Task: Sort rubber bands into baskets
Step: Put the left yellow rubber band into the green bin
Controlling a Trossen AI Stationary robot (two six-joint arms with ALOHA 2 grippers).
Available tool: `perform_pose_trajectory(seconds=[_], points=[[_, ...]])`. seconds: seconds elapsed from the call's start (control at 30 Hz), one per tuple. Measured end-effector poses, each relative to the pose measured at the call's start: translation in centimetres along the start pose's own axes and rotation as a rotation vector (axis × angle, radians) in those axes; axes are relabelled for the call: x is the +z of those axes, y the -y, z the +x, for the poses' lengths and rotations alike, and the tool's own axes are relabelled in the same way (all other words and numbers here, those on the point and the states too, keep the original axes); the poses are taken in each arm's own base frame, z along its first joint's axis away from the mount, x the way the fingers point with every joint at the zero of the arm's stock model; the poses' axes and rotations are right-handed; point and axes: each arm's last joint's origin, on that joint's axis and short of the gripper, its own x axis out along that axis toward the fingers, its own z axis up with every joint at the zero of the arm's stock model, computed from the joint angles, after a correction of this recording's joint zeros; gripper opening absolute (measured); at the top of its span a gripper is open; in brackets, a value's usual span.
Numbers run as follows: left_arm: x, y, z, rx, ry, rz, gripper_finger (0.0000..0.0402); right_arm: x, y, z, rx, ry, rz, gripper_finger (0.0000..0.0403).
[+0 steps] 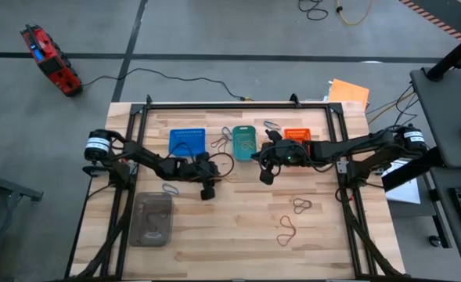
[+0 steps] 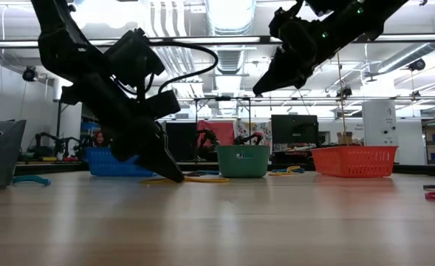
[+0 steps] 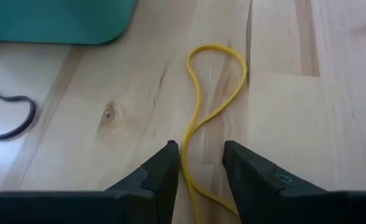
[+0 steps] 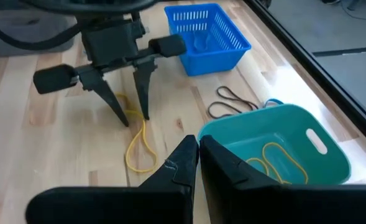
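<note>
Down at the tabletop, the left gripper (image 3: 198,163) has its two dark fingers spread apart and planted on the pale wooden table (image 1: 238,227), straddling a thin yellow rubber band (image 3: 212,106) that lies flat in a twisted, pinched loop, one strand running right between the fingertips (not yet squeezed, the fingers stand clear on either side). The right wrist camera shows the same scene from across: the left gripper (image 4: 128,115) tips down on that yellow loop (image 4: 139,148). Just beyond it sits the teal plastic basket (image 4: 282,146) with yellow bands (image 4: 276,155) curled inside, and the right gripper (image 4: 198,149) hangs above the table near that basket, its fingers pressed together with nothing visible between them. Beside the teal basket lie dark brown bands (image 4: 227,102) on the wood, and past them the blue perforated plastic basket (image 4: 206,36). From above, the orange perforated basket (image 1: 297,136) stands at the far edge to the right of the teal one, a few reddish-brown bands (image 1: 291,219) are scattered on the near right of the table, and a clear grey plastic container (image 1: 153,219) rests near the left front.
</note>
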Motion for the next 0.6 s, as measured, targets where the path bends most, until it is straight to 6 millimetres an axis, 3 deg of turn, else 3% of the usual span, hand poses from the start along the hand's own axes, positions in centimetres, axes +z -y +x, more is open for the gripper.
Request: perform_pose_trajectory(seconds=[0.13, 0.3, 0.6], points=[[-0.3, 0.1, 0.5, -0.001, -0.009, 0.002, 0.0082, 0.2, 0.0, 0.0, 0.001, 0.020, 0.001, 0.0013], [-0.5, 0.1, 0.6, -0.003, -0.016, 0.022, 0.0010, 0.2, 0.0, 0.0, 0.001, 0.024, -0.001, 0.0013], [0.5, 0.0, -0.5, -0.003, 0.033, 0.072, 0.0000, 0.4, -0.3, 0.0, 0.060, 0.040, 0.002, 0.0013]])
